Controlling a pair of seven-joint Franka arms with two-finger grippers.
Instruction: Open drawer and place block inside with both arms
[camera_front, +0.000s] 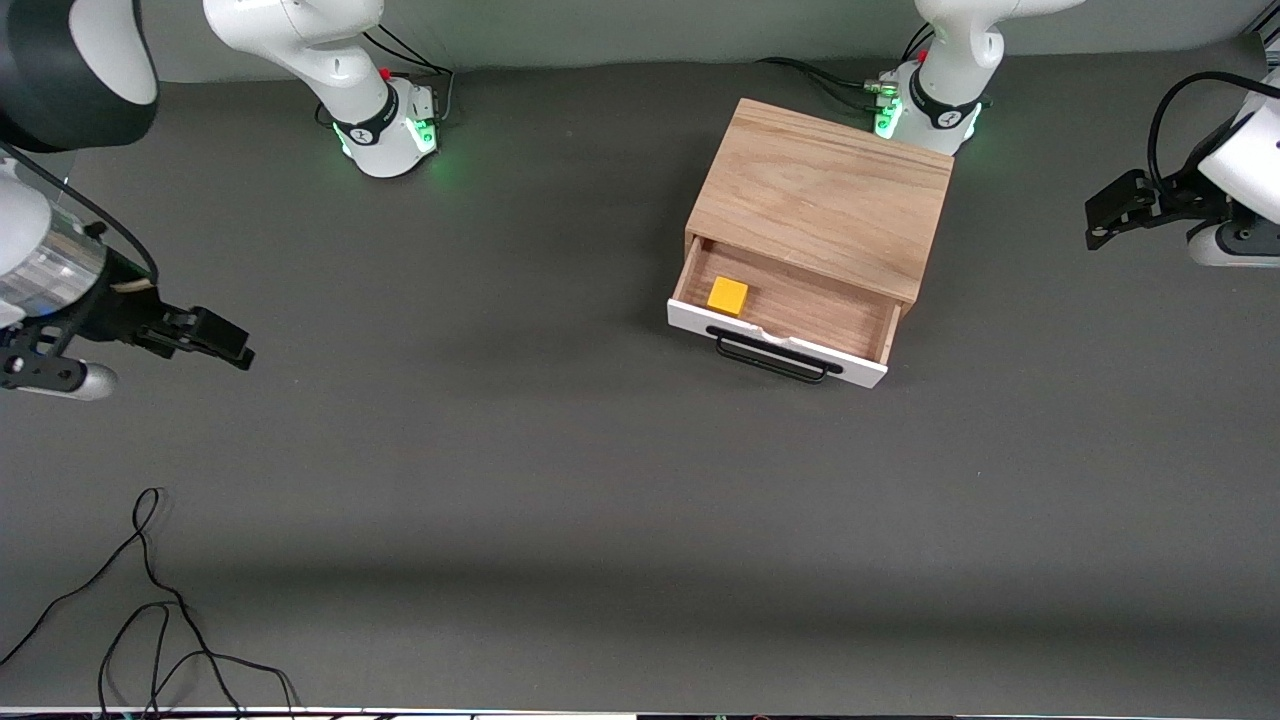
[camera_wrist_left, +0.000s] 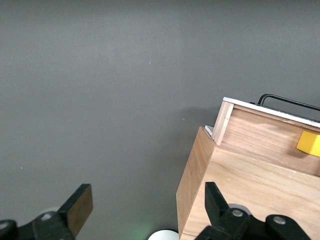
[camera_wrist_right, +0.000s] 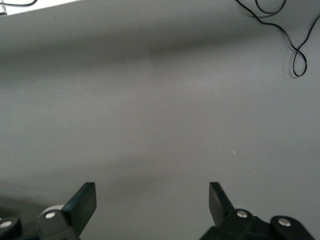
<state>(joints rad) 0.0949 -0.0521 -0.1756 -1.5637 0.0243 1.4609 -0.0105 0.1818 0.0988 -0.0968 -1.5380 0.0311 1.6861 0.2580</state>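
Dark grey matting covers the table (camera_front: 560, 520). We find the drawer (camera_front: 790, 305) pulled out of its cabinet (camera_front: 825, 195), with the block (camera_front: 728, 296) resting inside near the corner toward the right arm's end. Left gripper (camera_wrist_left: 145, 202) hangs over the table beside the cabinet, jaws wide, holding nothing. Right gripper (camera_wrist_right: 152, 200) is likewise spread and empty over bare matting. We judge placement done; both arms should hold clear of the handle (camera_front: 772, 357).
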